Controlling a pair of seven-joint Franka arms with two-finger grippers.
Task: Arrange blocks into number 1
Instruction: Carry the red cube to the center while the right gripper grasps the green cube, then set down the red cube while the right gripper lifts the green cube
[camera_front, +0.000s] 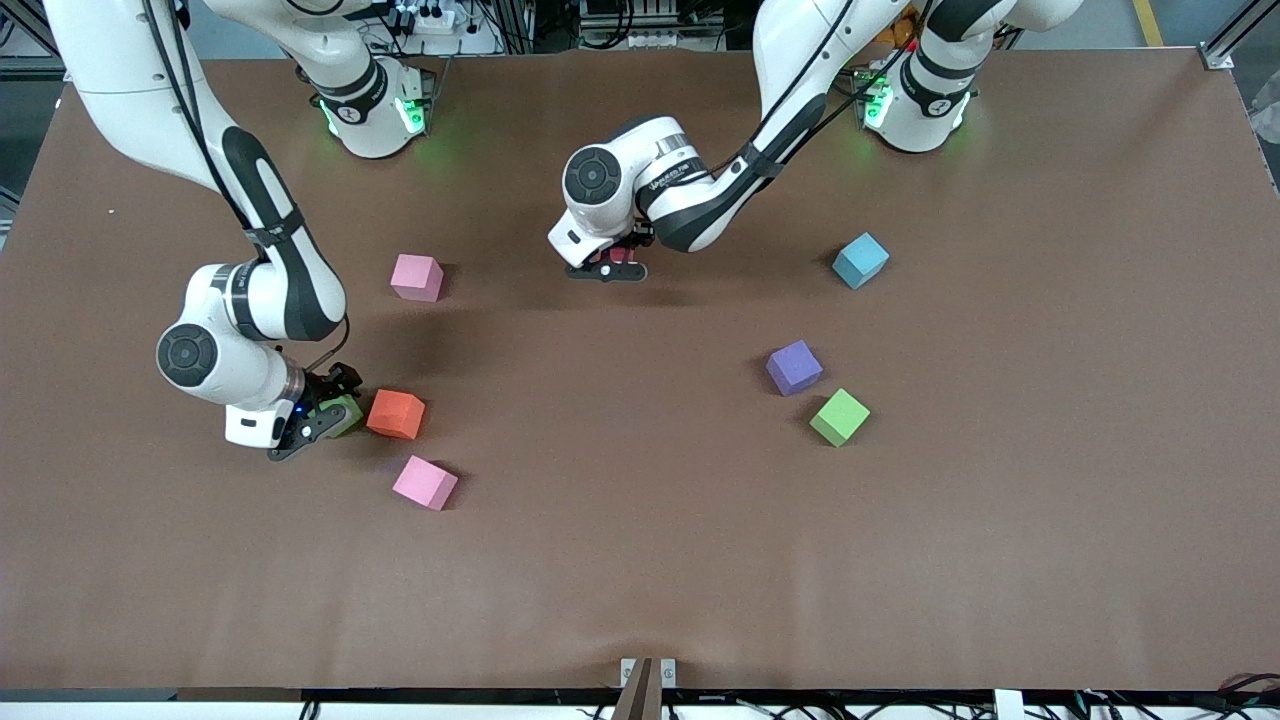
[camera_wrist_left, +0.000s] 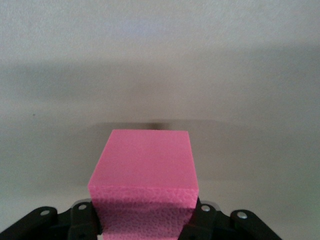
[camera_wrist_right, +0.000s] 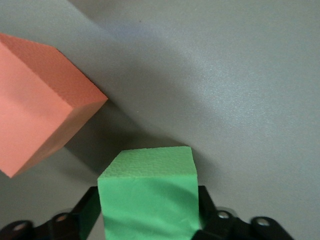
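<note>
Right hand (camera_front: 322, 420) is low on the worktop (camera_front: 640, 560) at the right arm's end, its fingers either side of a green block (camera_wrist_right: 147, 197), the orange block (camera_front: 396, 414) just beside. Left hand (camera_front: 610, 268), mid-worktop, is clamped on the pink block (camera_wrist_left: 145, 172). The purple block (camera_front: 794, 367) and second green block (camera_front: 839, 417) sit together toward the left arm's end.

Right pincer (camera_front: 322, 418) on green block (camera_front: 343, 414), beside orange block (camera_front: 396, 414).

The cubes, such as the green one (camera_wrist_right: 147, 192) and the pink one (camera_wrist_left: 145, 167), look like matt, grainy foam, the brown counter (camera_front: 640, 560) matt and smooth, the arms glossy white plastic.
</note>
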